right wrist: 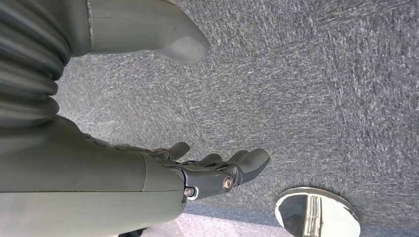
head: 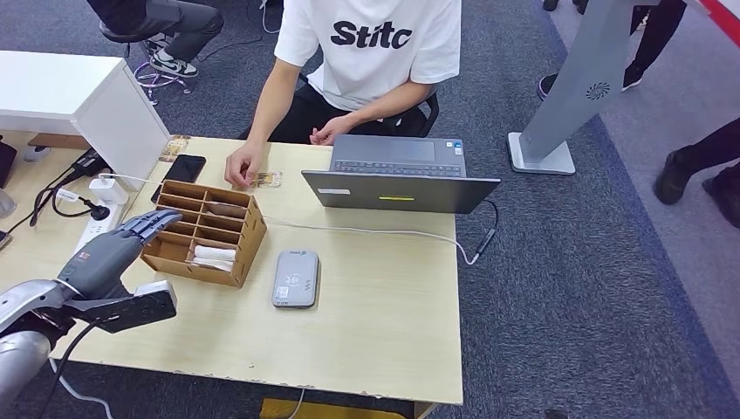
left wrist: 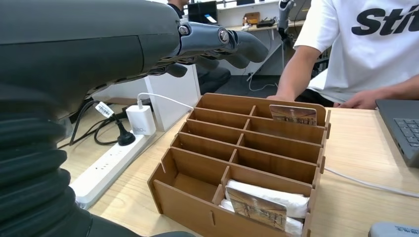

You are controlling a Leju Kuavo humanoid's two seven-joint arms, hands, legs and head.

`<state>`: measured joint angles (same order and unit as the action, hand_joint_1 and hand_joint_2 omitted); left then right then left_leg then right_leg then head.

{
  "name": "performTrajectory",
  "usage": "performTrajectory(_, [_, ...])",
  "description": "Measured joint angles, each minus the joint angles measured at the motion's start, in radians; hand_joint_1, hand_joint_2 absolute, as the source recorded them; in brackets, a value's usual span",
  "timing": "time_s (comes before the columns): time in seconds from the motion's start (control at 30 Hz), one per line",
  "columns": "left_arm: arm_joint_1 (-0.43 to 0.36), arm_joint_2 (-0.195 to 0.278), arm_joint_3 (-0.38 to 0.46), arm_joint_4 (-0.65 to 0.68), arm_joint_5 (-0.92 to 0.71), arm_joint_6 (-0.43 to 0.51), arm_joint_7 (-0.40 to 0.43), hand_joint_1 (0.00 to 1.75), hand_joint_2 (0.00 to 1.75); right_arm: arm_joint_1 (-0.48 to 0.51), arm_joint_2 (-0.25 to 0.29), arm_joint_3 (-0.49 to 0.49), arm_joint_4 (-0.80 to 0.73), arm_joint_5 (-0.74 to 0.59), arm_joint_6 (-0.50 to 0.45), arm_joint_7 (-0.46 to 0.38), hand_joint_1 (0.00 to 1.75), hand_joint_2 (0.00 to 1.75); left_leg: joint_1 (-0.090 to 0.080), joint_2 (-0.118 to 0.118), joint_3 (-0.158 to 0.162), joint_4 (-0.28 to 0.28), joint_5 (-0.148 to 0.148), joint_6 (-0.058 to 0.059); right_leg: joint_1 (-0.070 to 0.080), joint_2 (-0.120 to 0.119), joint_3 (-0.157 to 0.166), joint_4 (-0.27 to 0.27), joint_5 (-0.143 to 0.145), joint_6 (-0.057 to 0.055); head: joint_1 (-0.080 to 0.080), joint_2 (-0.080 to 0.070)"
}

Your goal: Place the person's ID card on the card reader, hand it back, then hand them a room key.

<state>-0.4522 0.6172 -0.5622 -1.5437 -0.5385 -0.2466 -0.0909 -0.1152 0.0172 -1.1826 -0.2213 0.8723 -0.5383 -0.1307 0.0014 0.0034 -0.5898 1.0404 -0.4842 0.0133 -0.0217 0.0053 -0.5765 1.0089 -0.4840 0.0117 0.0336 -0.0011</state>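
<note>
Left hand (head: pixel 131 236) spread, empty, at organizer's (head: pixel 206 232) left edge, w/ reader (head: pixel 295 278) beside.

Light wooden table (head: pixel 384 332); on it card reader (head: pixel 295 278), compartment box (head: pixel 205 231), laptop (head: pixel 397 175), phone (head: pixel 183 168), power strip (head: pixel 100 223)

I stand at an office reception desk (head: pixel 384 349): laptop (head: pixel 401 175), card reader (head: pixel 295 278), wooden key-card organizer (head: pixel 206 230), grey carpet (head: pixel 567 279).
</note>
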Motion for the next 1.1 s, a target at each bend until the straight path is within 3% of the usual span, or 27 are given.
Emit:
performTrajectory(0.33, [-0.001,-0.051,-0.001,0.074,-0.132,0.1,0.036,0.0,1.75,-0.001,0.0,0.002,0.0,0.005,0.001,0.002,0.0,1.75,0.0,0.0,0.0,0.0,0.0,0.0,0.0,0.0,0.0,0.0,0.0,0.0,0.0,0.0])
performTrajectory(0.67, [-0.022,-0.119,-0.001,0.194,-0.167,0.124,0.037,0.0,1.75,-0.001,0.0,0.013,0.0,0.011,0.004,0.002,0.0,1.75,0.0,0.0,0.0,0.0,0.0,0.0,0.0,0.0,0.0,0.0,0.0,0.0,0.0,0.0])
performTrajectory(1.1, [-0.043,-0.168,0.0,0.277,-0.195,0.127,0.029,0.0,1.75,-0.001,0.0,0.027,0.0,0.02,0.006,0.002,0.0,1.75,0.0,0.0,0.0,0.0,0.0,0.0,0.0,0.0,0.0,0.0,0.0,0.0,0.0,0.0])
